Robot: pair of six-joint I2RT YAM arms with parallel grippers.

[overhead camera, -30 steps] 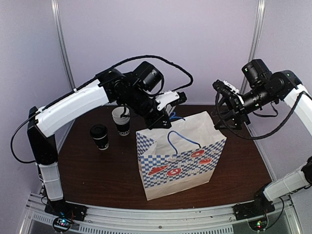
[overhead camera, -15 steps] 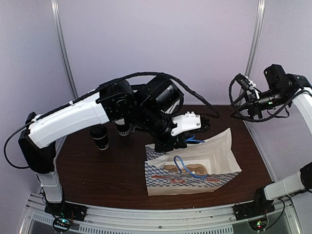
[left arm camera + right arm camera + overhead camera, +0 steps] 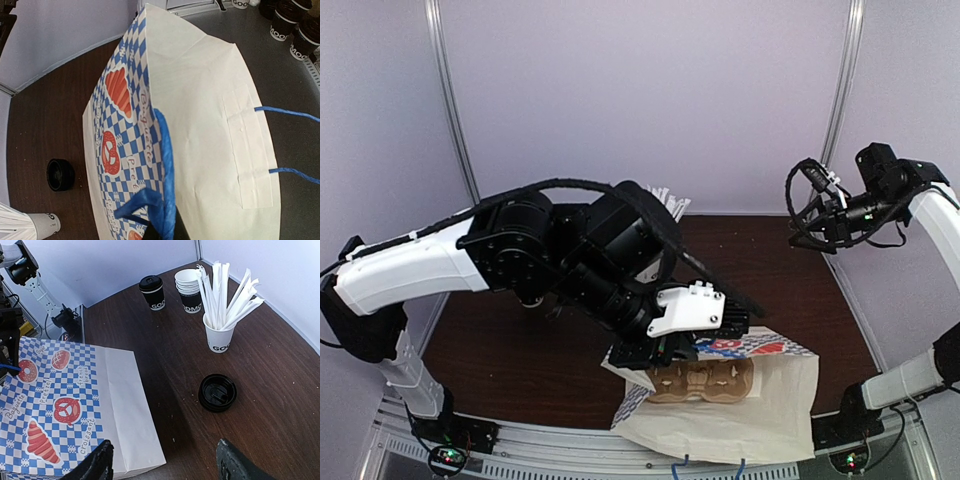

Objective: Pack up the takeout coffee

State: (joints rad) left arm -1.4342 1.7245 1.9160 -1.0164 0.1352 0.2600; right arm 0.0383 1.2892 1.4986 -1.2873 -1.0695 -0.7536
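Takeout coffee (image 3: 151, 291) unpacked. Left fingers (image 3: 175, 234) clench handle (image 3: 162, 200), right fingers (image 3: 97, 467) released. Bag (image 3: 120, 405) is upright: your load could stand inside.

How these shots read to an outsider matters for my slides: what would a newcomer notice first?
The blue-and-white checked paper bag is upright at the near edge of the brown table, its blue handle pinched in the left tool. Farther back, the small lidded black paper coffee cup stands unpacked beside a stack of lidless cups, a white cup of straws and a loose black lid.
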